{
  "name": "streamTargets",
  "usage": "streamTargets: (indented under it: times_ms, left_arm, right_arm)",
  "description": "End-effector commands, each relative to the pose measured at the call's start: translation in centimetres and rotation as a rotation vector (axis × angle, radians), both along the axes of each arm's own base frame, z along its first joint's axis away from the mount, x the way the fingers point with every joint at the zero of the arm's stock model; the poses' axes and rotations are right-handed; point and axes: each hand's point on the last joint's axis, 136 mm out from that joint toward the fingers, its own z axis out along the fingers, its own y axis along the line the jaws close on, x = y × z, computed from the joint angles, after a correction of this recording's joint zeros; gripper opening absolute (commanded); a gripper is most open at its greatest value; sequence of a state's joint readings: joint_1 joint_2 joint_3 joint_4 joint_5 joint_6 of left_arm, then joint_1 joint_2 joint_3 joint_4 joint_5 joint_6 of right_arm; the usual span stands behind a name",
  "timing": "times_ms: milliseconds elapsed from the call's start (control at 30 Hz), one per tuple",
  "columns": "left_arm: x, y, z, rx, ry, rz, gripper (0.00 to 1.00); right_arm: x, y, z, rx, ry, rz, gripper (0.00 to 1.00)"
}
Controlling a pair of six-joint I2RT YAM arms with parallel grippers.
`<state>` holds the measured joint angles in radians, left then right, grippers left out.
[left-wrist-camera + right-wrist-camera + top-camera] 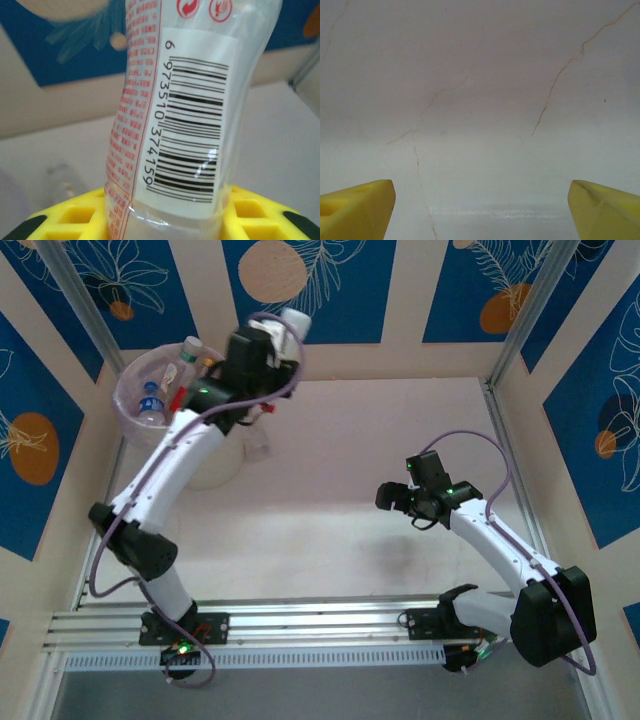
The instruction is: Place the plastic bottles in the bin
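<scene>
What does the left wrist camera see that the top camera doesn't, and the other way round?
Left wrist camera: up close, the barcode and tiny red print on the bottle, squeezed between yellow fingers.
Top camera: the pink bin with bottles inside, and the right gripper open above the table.
Both: that same bottle, held by the left gripper near the bin.

Walls: blue panels with white leaf outlines, orange discs, beige stripes. Pale pinkish tabletop, hairline cracks. Aluminium corner post, slotted aluminium rail along near edge.
</scene>
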<state>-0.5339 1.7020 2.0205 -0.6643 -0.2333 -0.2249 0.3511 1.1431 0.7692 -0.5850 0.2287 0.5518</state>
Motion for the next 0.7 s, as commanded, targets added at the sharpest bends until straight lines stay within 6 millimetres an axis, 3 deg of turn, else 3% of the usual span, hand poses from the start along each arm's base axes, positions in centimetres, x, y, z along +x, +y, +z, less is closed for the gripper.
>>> streamTargets:
  times_ms: [0,167,300,500,667]
  left_arm:
    - [-0.2,7.3,3.5,0.004,-0.042,0.115,0.36]
    - [1.0,15.7,5.0,-0.032,-0.073,0.26,0.35]
    - [2.2,20.6,3.2,-0.024,-0.03,0.347,0.35]
    - [3.9,23.9,-2.3,-0.084,0.079,0.4,0.35]
    - [3.4,24.7,-5.6,-0.154,0.138,0.449,0.35]
  right_arm:
    - [0.0,0.3,0.6,0.011,-0.008,0.012,0.9]
    - [0.0,0.4,0.6,0.016,-0.014,0.009,0.9]
    - [0.0,0.3,0.7,0.017,-0.014,0.004,0.9]
    - [-0.1,0.0,0.7,0.007,-0.013,0.002,0.9]
    - [0.3,0.2,0.9,0.009,-0.013,0.006,0.9]
